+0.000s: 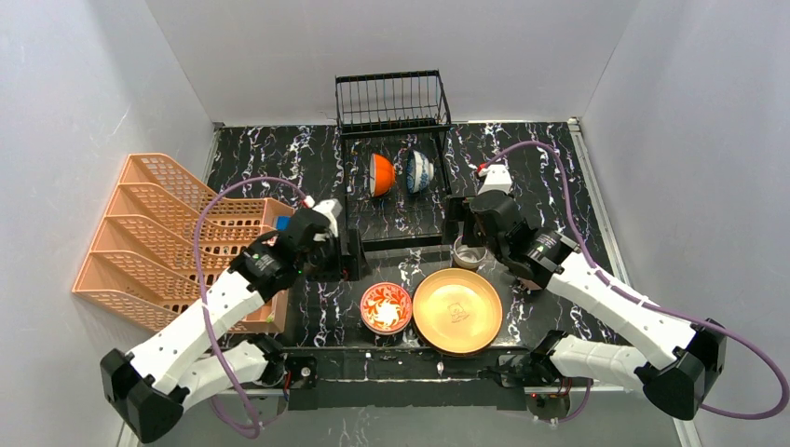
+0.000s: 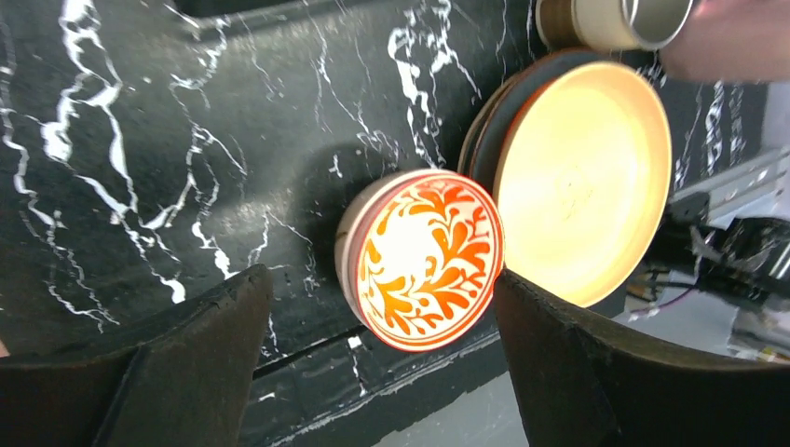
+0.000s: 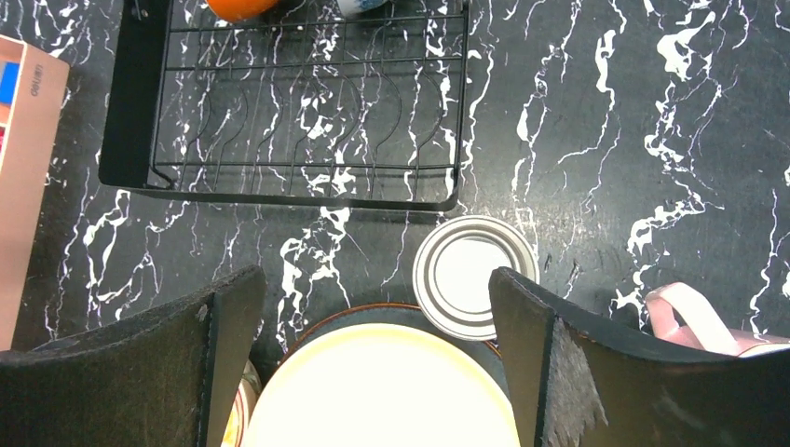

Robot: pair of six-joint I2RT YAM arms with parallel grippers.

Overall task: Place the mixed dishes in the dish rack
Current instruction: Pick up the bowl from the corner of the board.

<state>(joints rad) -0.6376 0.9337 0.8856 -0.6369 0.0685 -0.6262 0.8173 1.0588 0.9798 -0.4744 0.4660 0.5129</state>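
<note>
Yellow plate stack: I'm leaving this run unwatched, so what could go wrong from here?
The yellow plate lies on darker plates; a grip on its rim may catch or drag those beneath.
The small cup stands right beside the stack, below the open right gripper; a descent could knock it over.
The floral bowl, below the open left gripper, lies near the table's front edge; a nudge might slide it off.
</note>
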